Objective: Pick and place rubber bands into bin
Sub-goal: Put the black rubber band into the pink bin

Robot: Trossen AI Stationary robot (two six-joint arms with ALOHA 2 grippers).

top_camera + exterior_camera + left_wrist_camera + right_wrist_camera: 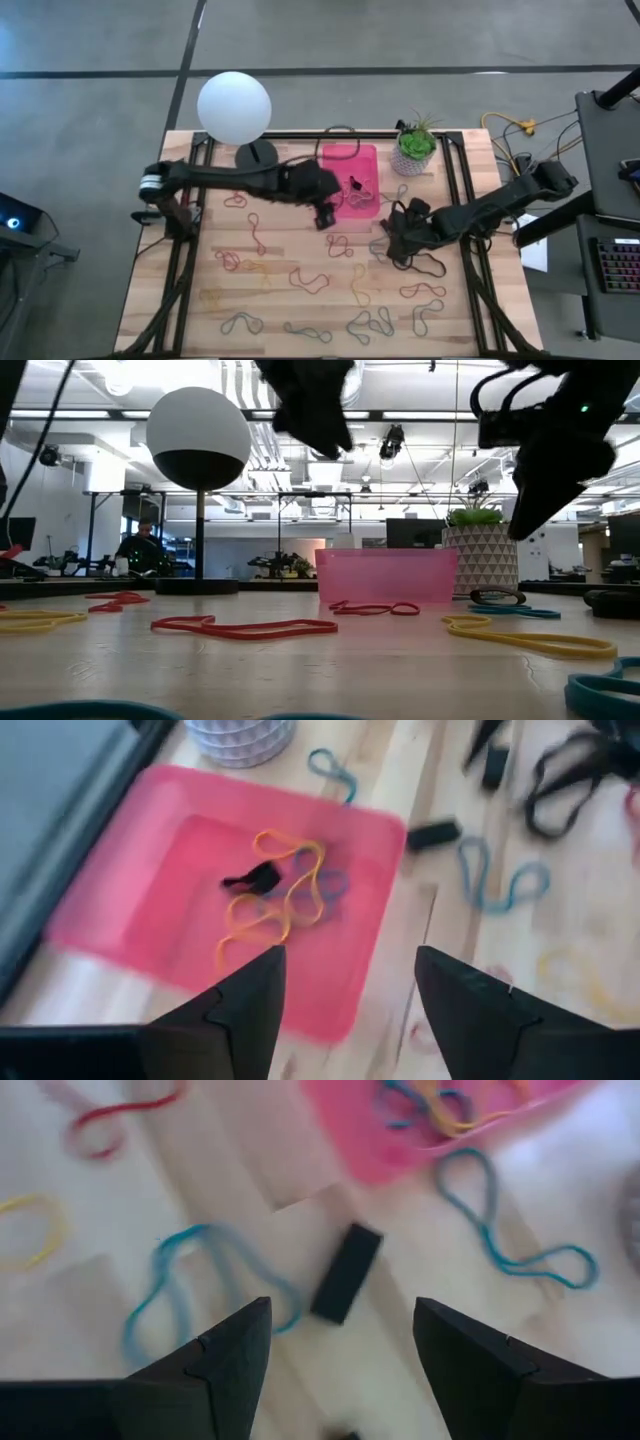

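The bin [349, 160] is a pink tray on the far middle of the table, resting flat on its base. Yellow and grey-blue rubber bands [275, 895] and a small black object lie inside it. Many more rubber bands [300, 280] lie loose on the wood in red, yellow and grey-green. My left gripper [325, 214] hovers open over the bin's near left corner [345, 1010] and holds nothing. My right gripper [393, 245] is open just near-right of the bin, above a blue-green band [190, 1285], and is empty [340, 1360].
A white globe lamp [235, 108] stands left of the bin and a potted plant [414, 150] right of it. A small black block [345, 1272] lies on the wood near the bin's corner. Black frame rails [455, 190] run along both table sides.
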